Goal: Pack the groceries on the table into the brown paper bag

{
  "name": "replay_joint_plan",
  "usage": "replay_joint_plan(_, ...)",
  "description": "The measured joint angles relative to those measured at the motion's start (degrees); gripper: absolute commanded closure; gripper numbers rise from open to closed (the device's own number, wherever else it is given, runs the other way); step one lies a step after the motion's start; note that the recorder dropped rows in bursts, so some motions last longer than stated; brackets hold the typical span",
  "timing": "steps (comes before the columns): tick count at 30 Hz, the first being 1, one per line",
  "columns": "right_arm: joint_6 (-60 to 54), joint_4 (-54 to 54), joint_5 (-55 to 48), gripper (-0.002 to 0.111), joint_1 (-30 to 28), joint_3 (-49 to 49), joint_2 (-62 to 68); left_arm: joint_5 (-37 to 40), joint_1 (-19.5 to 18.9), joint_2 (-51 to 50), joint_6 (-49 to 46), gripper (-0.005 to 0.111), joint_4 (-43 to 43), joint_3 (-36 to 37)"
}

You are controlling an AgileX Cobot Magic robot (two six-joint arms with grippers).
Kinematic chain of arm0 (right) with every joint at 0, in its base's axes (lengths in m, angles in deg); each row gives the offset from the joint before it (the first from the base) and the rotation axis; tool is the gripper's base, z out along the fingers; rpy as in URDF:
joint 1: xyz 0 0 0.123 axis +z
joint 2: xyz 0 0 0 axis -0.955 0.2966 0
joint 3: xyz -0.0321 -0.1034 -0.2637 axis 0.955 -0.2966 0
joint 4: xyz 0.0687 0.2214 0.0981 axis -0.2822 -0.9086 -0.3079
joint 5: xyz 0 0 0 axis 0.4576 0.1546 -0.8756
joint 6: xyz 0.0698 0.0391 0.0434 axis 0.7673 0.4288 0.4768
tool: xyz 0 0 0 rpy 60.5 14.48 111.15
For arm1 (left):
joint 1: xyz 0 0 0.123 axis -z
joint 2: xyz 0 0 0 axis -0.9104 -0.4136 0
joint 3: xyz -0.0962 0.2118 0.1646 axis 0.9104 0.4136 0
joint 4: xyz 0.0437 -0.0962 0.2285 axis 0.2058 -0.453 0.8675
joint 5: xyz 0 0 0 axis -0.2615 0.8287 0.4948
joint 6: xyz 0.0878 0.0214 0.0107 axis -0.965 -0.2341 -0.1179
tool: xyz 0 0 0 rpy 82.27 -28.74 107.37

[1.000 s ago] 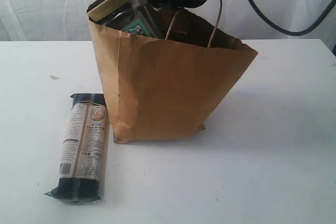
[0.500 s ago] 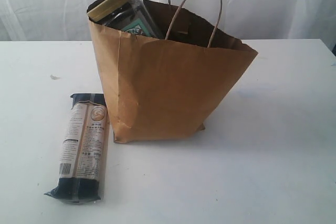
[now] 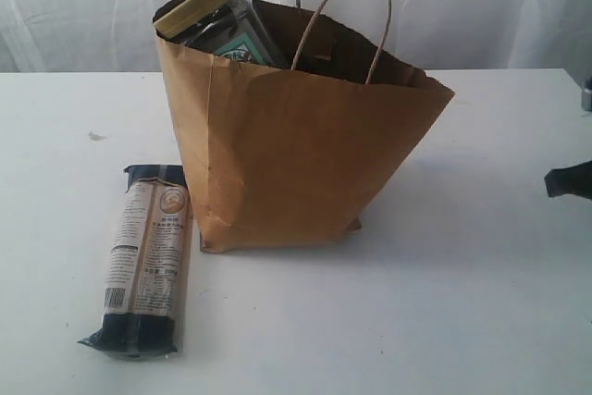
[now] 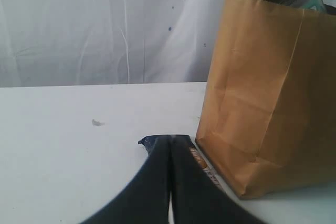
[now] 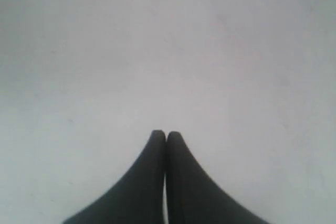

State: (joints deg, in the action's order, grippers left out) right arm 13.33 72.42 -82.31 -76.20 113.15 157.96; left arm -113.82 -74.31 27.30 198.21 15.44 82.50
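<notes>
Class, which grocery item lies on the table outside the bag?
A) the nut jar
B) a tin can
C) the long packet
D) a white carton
C: the long packet lies flat on the table beside the bag, while the jar sticks out of the bag's top.

The paper bag is stood upright near the middle of the table, and a jar is lodged tilted in its left corner, with the lid raised above the rim. The long packet is laid flat just beside the bag's left side, reaching toward the front edge; a small crumb is found farther back on the left
</notes>
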Motion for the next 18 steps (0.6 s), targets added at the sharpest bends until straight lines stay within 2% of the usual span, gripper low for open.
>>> replay_joint_plan(4, -6.30, -9.93, 19.25, 0.108, 0.00, -11.58, -17.48, 0.01, 0.00, 0.00, 0.00, 0.107, 0.00, 0.00)
replay_joint_plan(6, -8.26, -12.87, 32.39, 0.108, 0.00, -19.58, -31.86, -0.28, 0.00, 0.00, 0.00, 0.107, 0.00, 0.00)
replay_joint_plan(12, -8.88, -14.06, 43.52, 0.108, 0.00, -29.75, -51.58, -0.34, 0.00, 0.00, 0.00, 0.107, 0.00, 0.00)
replay_joint_plan(18, -6.61, -16.72, 51.90, 0.108, 0.00, -38.09, -57.37, -0.34, 0.00, 0.00, 0.00, 0.107, 0.00, 0.00)
